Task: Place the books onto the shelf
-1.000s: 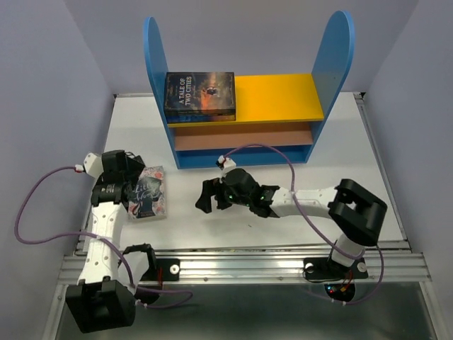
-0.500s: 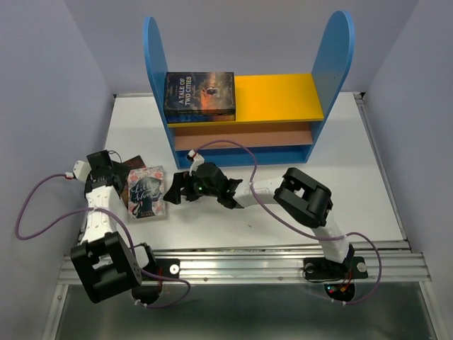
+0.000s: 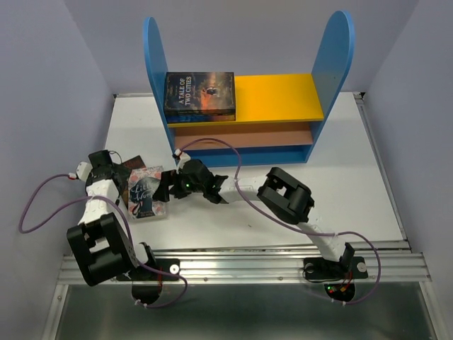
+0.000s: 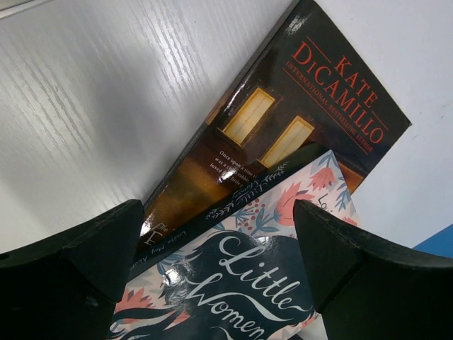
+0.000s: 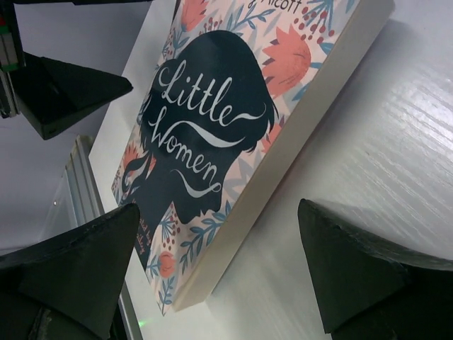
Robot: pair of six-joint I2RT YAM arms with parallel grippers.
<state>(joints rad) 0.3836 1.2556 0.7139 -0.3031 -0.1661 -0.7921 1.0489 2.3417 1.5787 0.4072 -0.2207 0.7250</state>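
**A:** How's the Little Women book (image 3: 146, 193) expected to handle, and where should it be grabbed?

**B:** It's reckoned to be fairly heavy and a bit floppy. It's a thick paperback with a glossy cover, so some slip should be allowed for. It's laid flat, cover up, on the left side of the table (image 3: 354, 170), out in front of the shelf (image 3: 157, 57) and stacked partly over a dark book (image 3: 134, 163). A pinch across the thickness at 1 long edge is probably the way to go. The cream page edge is turned toward the right gripper (image 3: 164, 190). Whether that edge is raised enough for a finger to be slid under can't be told. A hard squeeze across the width isn't advised, since it'd likely be buckled.

**A:** Which way is it pointed?

**B:** The long axis is run roughly from the near edge toward the shelf, tipped a little. The top of the title is turned toward the shelf, and the spine toward the left gripper (image 3: 119, 168).

**A:** And the grippers?

**B:** Both are spread wide and nothing is held by either. 1 is set on each side of the book, close in. Contact can't be made out.

**A:** Anything shelved?

**B:** A stack of books, Tale of Two Cities (image 3: 199, 94) on top, is laid flat on the yellow board (image 3: 279, 95).
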